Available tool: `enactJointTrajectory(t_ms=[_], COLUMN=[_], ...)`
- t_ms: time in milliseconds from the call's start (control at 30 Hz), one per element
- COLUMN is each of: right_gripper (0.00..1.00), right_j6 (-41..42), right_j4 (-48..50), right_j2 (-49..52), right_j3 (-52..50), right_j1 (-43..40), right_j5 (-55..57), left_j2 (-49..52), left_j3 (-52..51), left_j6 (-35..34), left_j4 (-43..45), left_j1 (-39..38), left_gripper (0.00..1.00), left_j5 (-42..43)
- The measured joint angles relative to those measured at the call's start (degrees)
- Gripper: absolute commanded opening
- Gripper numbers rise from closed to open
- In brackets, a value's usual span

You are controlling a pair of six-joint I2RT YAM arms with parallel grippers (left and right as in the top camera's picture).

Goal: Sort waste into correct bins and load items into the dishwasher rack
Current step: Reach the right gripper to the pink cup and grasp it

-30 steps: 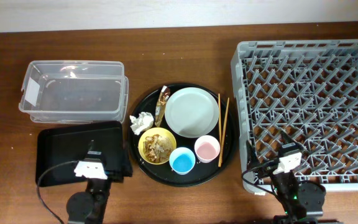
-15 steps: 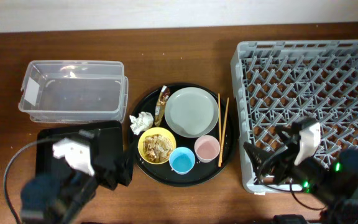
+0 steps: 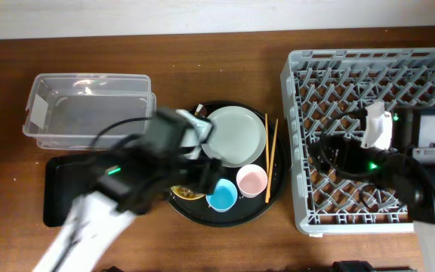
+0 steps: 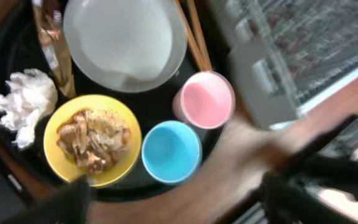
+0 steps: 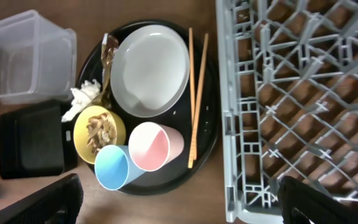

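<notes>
On the round black tray sit the grey-green plate, chopsticks, pink cup, blue cup, and a yellow bowl holding food scraps. The white tissue and brown-gold wrapper lie at the tray's left. My left gripper is open and empty, hovering over the tray's front; its arm hides the tissue and bowl from overhead. My right gripper is open and empty above the front left of the grey rack.
The clear tub stands at the back left with the shallow black tray in front of it. Bare wood lies between the round tray and the rack's left wall.
Both arms have risen from the table's front edge. The left arm has swung right over the round tray. The right arm has moved up over the rack.
</notes>
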Motion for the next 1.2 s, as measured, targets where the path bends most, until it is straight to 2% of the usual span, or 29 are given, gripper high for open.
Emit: enactJointTrajectory(t_ms=[100,167,233,267,333,433,533,567,733,767,833,933,1000,1133,1200], right_gripper=[0.98,0.98,0.98,0.98,0.98,0.98,0.98,0.98,0.98,0.99,0.98,0.98,0.98,0.98,0.98], right_j6=[4.57,6.16,6.88,7.04,7.15,7.26,7.48,7.61,7.67,7.65,7.65,7.63,7.63,7.63,7.63], right_j4=[-1.92,-2.56,-3.45,-4.02,-4.46,-4.50,-5.07,-5.20,-7.39,-7.91,-8.17,-8.83,-9.64,-10.16,-9.70], right_j2=[-4.83,-8.15,-10.36,-10.86,-10.73,-10.73,-10.73,-10.73,-10.73,-10.73,-10.73,-10.73,-10.73,-10.62,-10.62], right_j3=[0.79,1.55,1.92,1.97,1.97,1.97,1.97,1.97,1.97,1.97,1.97,1.97,1.99,1.97,1.97], right_j1=[-0.07,-0.07,-0.07,-0.07,-0.07,-0.07,-0.07,-0.07,-0.07,-0.07,-0.07,-0.07,-0.07,-0.07,-0.07], right_j5=[6.23,8.85,10.25,10.69,11.19,11.39,11.52,11.56,11.58,11.58,11.58,11.61,11.76,11.80,11.80], left_j2=[12.31,20.37,26.47,27.98,30.69,32.15,32.15,32.15,32.15,32.15,32.15,32.15,32.15,29.00,24.72], left_j3=[0.02,0.02,0.00,0.00,0.00,0.00,0.00,0.02,0.00,-0.02,-0.04,-0.04,2.29,13.09,15.91], left_j6=[-0.72,-0.76,-0.81,-0.72,-0.76,-0.63,-0.61,-0.63,-0.63,-0.63,-0.59,-0.61,-0.66,-0.83,-0.83], left_j4=[5.99,10.45,13.99,15.80,18.53,19.37,19.32,19.37,19.10,18.91,18.91,18.88,14.75,7.34,5.38], left_j1=[-7.98,-10.32,-10.54,-10.47,-10.49,-10.49,-10.49,-10.47,-10.49,-10.49,-11.06,-13.40,-12.50,-6.16,-1.49], left_gripper=[0.73,0.71,0.64,0.55,0.29,0.17,0.17,0.22,0.25,0.20,0.00,0.00,0.00,0.00,0.00], left_j5=[-7.87,-10.51,-11.89,-12.04,-11.80,-11.41,-10.69,-9.66,-6.80,-6.64,-6.67,-7.39,-7.30,-4.96,0.50])
